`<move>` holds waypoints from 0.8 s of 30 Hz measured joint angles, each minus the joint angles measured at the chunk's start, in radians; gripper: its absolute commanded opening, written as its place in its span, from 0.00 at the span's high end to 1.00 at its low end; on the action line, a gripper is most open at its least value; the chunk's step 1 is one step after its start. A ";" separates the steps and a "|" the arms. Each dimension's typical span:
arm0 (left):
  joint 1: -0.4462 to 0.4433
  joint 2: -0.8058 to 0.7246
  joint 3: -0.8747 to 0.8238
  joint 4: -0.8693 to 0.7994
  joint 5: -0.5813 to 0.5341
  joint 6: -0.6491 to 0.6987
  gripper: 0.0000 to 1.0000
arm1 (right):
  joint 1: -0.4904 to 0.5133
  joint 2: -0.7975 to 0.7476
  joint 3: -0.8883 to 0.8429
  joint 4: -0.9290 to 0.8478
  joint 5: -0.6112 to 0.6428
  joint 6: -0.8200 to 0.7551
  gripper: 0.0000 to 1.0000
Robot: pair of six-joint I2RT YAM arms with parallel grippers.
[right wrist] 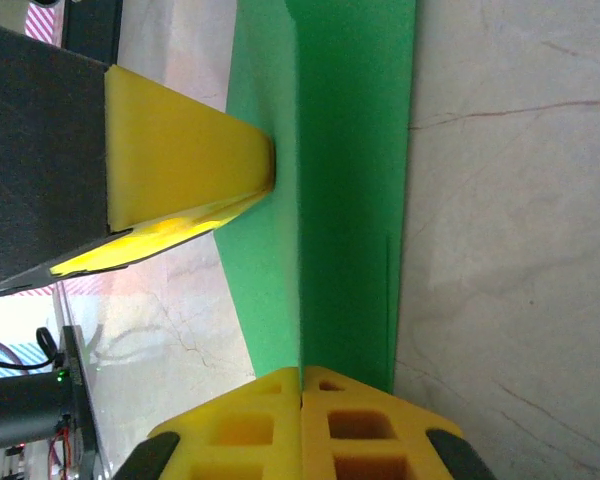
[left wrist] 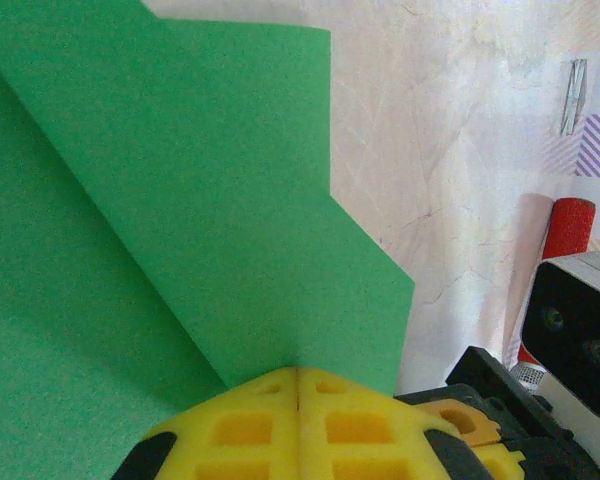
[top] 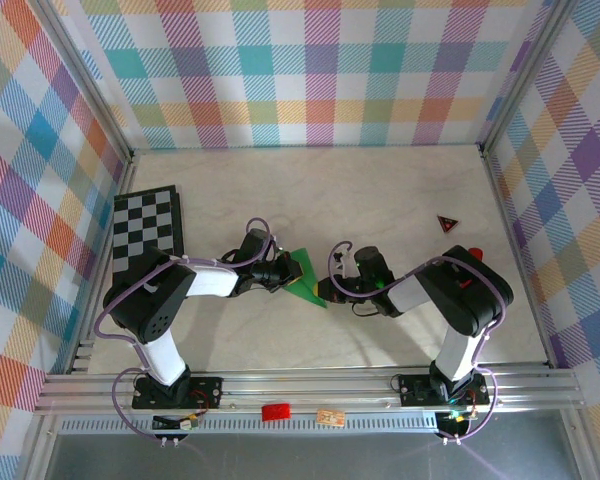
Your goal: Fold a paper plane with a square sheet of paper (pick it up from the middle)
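top cam, layout: folded green paper (top: 306,274) lies mid-table between the two arms, its point toward the near right.
top cam, grippers: left gripper (top: 283,268) is at the paper's left edge and right gripper (top: 330,291) at its pointed end. The jaw gap is too small to read here.
top cam, rest: chessboard (top: 147,228) sits flat by the left wall. Red-and-black triangle (top: 447,223) is well right of the paper, and red cylinder (top: 476,254) is beside the right arm.
left wrist, paper: close-up adds detail, with overlapped flaps, a diagonal crease and a stepped right edge.
left wrist, jaws: yellow pads (left wrist: 250,425) are pressed together with no gap, and the paper runs in under their tips.
right wrist, paper: a raised centre fold runs straight into the pad seam.
right wrist, jaws: pads (right wrist: 365,425) are clamped together on that fold.
right wrist, other arm: the left gripper's pads are closed, up against the left side of the paper's raised fold.
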 measured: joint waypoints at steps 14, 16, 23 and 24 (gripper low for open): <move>-0.002 0.030 0.023 0.016 0.001 0.000 0.93 | -0.012 0.006 0.023 -0.045 -0.029 0.020 0.93; -0.002 0.034 0.024 0.016 0.000 0.000 0.93 | -0.012 0.006 0.023 -0.045 -0.029 0.022 0.93; -0.002 0.035 0.029 0.011 0.000 0.001 0.93 | -0.013 0.006 0.024 -0.048 -0.031 0.022 0.93; -0.002 0.035 0.029 0.011 -0.001 0.001 0.93 | -0.013 0.006 0.025 -0.050 -0.032 0.021 0.93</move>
